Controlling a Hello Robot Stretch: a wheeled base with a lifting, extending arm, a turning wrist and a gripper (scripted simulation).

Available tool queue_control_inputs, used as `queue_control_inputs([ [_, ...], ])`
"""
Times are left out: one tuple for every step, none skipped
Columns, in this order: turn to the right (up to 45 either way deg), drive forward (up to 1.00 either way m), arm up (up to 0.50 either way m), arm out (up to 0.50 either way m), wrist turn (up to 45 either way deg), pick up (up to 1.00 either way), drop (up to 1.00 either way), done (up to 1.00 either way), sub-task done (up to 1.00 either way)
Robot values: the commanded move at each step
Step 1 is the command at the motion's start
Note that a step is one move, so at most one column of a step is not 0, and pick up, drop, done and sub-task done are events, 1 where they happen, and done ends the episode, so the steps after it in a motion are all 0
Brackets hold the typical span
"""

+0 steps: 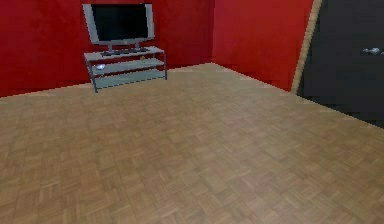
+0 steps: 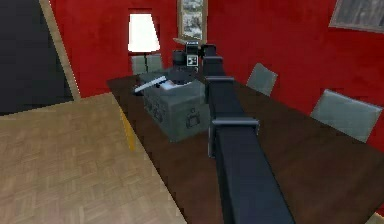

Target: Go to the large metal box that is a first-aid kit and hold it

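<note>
Red walls point(image 1: 50, 45) close off the room in the forward view, and bare wooden parquet floor point(image 1: 180, 150) spreads wide across the frame's middle and bottom. A television point(image 1: 119, 22) on a low grey stand point(image 1: 126, 66) sits at the upper left. A dark door point(image 1: 345, 60) takes up the right edge.

In the arm side view, the dark brown surface point(image 2: 300, 160) runs from the centre to the right. Its near edge slants from the upper middle down to the bottom, with a wedge of parquet at the lower left. Grey chairs point(image 2: 345, 110) line its far side. A white-shaded lamp point(image 2: 143, 32) stands at its far end.

The grey-green metal box point(image 2: 182, 112) rests on the surface close to that near edge, left of the arm point(image 2: 240, 160). It sits askew, one corner toward the frame's bottom, and its longer visible side runs from upper left to lower middle. The tool point(image 2: 158, 84) shows at the box's top left, and I cannot tell whether it grasps anything.
</note>
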Motion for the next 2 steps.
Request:
queue_control_inputs([
  [0.0,0.0,0.0,0.0,30.0,0.0,0.0,0.0,0.0],
  [0.0,0.0,-0.28,0.0,0.0,0.0,0.0,0.0,0.0],
])
